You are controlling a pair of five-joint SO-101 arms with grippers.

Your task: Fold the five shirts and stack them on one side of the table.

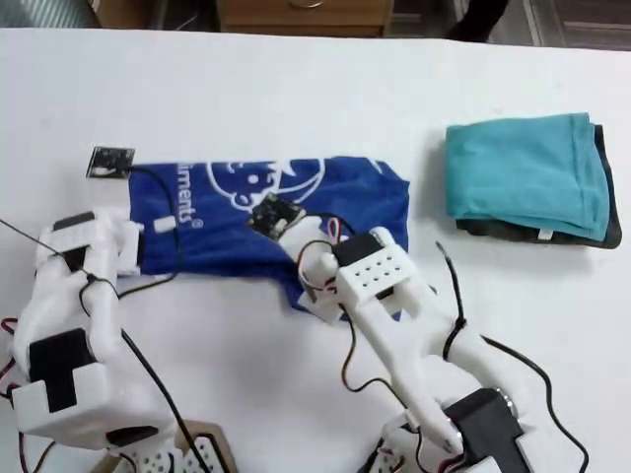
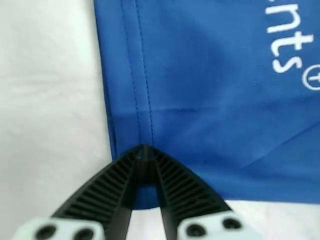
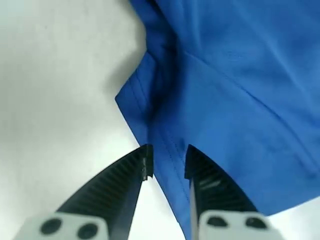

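Note:
A blue shirt (image 1: pixel 296 212) with white print lies folded into a long strip at the table's middle. My left gripper (image 1: pixel 136 246) is at its left end and is shut on the hemmed edge near a corner (image 2: pixel 145 150). My right gripper (image 1: pixel 317 296) is at the strip's near edge, toward its right end. It is open, and the shirt's hem (image 3: pixel 167 150) runs between its two fingers (image 3: pixel 145 165). In the right wrist view the blue shirt (image 3: pixel 235 100) is creased and slightly bunched ahead of the fingertips. A folded teal shirt (image 1: pixel 523 172) lies on a dark folded shirt (image 1: pixel 537 236) at the right side.
The white table (image 1: pixel 296 89) has bare room behind the blue shirt and between it and the stack. Black cables (image 1: pixel 158 286) trail from both arms across the near part. A wooden cabinet (image 1: pixel 306 15) stands beyond the far edge.

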